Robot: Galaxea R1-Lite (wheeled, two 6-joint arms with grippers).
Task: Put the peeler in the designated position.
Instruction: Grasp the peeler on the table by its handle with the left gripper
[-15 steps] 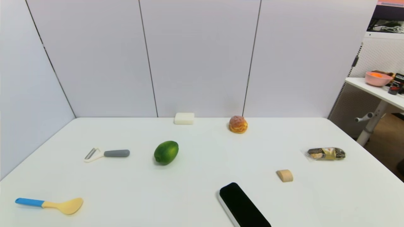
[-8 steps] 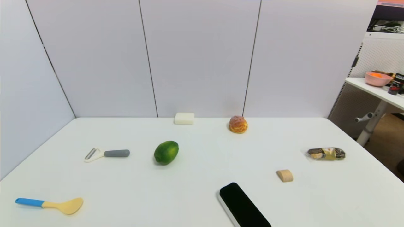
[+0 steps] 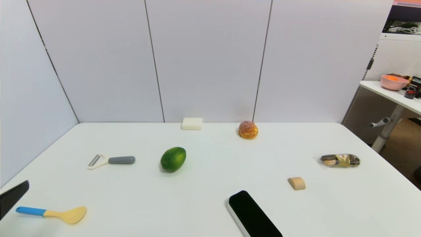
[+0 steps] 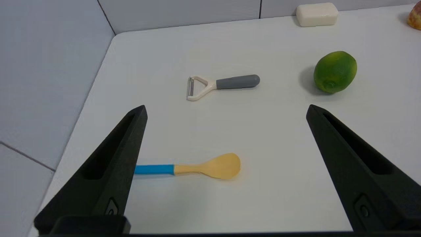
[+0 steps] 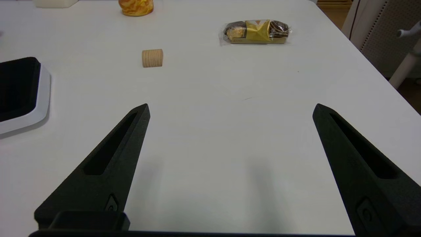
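Note:
The peeler [image 3: 110,161] lies flat on the white table [image 3: 210,194] at mid-left, its grey handle toward the lime and its white forked head toward the left wall. In the left wrist view the peeler [image 4: 223,85] lies well beyond my left gripper [image 4: 227,107], which is open and holds nothing. One of its fingers [image 3: 14,196] shows at the head view's left edge, just above the blue-handled spatula [image 3: 52,213]. My right gripper [image 5: 230,105] is open and empty over the table's right front, out of the head view.
A green lime [image 3: 173,159] sits right of the peeler. A black pad with a white rim [image 3: 253,215] lies at the front centre. A wooden piece [image 3: 297,183], a snack pack [image 3: 340,160], a bun [image 3: 248,129] and a white block [image 3: 192,123] lie further off.
A finger of my left gripper has come into the head view at the lower left edge. Nothing on the table has moved.

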